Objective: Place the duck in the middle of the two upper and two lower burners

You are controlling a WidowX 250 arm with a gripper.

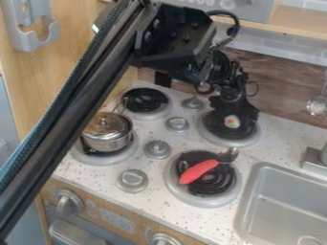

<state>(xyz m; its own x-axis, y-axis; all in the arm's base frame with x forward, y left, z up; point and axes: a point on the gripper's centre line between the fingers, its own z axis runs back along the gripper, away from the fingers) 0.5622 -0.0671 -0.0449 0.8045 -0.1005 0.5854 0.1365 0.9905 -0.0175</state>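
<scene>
The gripper (235, 111) hangs over the upper right burner (252, 140), at the right of the stove's back. Right at its lower end is a small pale thing (232, 121) with an orange spot, which may be the duck; most of it is hidden by the gripper. Whether it is held or rests on the burner, I cannot tell. The upper left burner (146, 100) is bare. A lidded metal pot (107, 132) stands on the lower left burner (96, 157). On the lower right burner (203, 199) lies a spoon with a red handle (199, 171).
Several grey knobs, one of them a round knob (177, 124), stand between the left and right burners. The sink (256, 210) is at the lower right, with a grey faucet base (314, 161) behind it. The arm crosses the left side above the pot.
</scene>
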